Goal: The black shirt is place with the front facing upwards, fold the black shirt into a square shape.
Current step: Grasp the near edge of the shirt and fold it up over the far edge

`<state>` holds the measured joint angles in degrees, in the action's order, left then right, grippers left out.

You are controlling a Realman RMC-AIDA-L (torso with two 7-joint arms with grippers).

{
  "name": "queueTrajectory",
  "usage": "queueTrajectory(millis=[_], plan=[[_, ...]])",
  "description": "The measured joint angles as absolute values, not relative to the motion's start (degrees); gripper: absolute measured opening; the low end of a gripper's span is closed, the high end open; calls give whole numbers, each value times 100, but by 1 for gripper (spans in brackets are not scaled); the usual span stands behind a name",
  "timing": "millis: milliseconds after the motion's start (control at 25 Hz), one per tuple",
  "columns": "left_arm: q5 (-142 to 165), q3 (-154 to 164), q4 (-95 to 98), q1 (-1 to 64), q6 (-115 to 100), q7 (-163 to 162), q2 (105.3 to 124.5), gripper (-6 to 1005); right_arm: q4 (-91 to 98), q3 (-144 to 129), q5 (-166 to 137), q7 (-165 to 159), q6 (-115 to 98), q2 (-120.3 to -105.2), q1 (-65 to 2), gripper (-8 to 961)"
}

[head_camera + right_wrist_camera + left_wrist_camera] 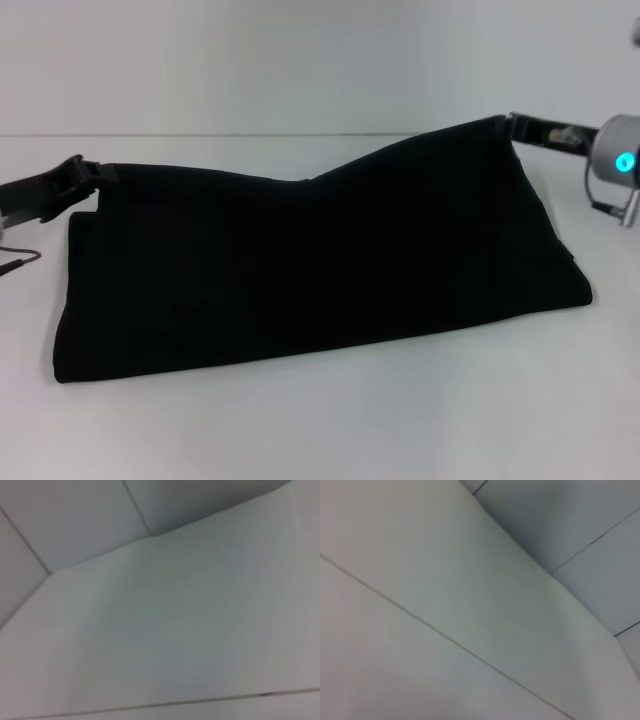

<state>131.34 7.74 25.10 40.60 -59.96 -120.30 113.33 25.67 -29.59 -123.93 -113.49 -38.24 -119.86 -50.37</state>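
Black shirt point(310, 265): lies across the middle of the white surface point(330, 420) as a long folded band, wider than deep. No lettering or label shows; only plain black cloth faces up.
Shirt, near edge: rests flat on the surface, running from low on the left to higher on the right.
Shirt, far edge: raised at both ends and sagging in between, with a dip a little left of centre and a rise toward the right corner.
Left gripper point(88, 172): at the shirt's far left corner, reaching in from the left edge of the head view; jaws clamped on the cloth there.
Right gripper point(508, 125): at the shirt's far right corner, held higher than the left one; jaws clamped on the corner, which is pulled up into a peak.
Right arm: grey wrist housing with a lit cyan ring point(625, 160) sits just right of the held corner.
Left wrist view: only pale panels and thin seams, no shirt and no jaws.
Right wrist view: the same kind of pale panels with seams; nothing of the task shows.
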Motion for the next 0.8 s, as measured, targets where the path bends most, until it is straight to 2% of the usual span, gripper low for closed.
queueTrajectory(millis=[320, 480, 520, 640, 760, 800], plan=[[12860, 753, 2503, 4139, -5173, -11768, 11637, 88, 1997, -3053, -11257, -9785, -3165, -11993, -5092, 104], [12611, 758, 2497, 4136, -5105, -11264, 11729, 93, 1988, -3049, -11126, -9683, -3107, -11988, -5050, 192], [12582, 761, 2496, 4136, -5097, -11189, 11756, 122, 1987, -3043, -11125, -9682, -3102, -11986, -5040, 214], [12535, 752, 2460, 4093, -5191, -11197, 11753, 207, 2028, -3011, -11117, -9679, -3210, -11985, -4977, 280], [12457, 736, 2434, 3917, -5916, -11554, 11557, 310, 2263, -3019, -11103, -9620, -3912, -11969, -4763, 346], [12447, 730, 2434, 3871, -6138, -11635, 11496, 356, 2359, -3025, -11103, -9554, -4217, -11962, -4672, 396]])
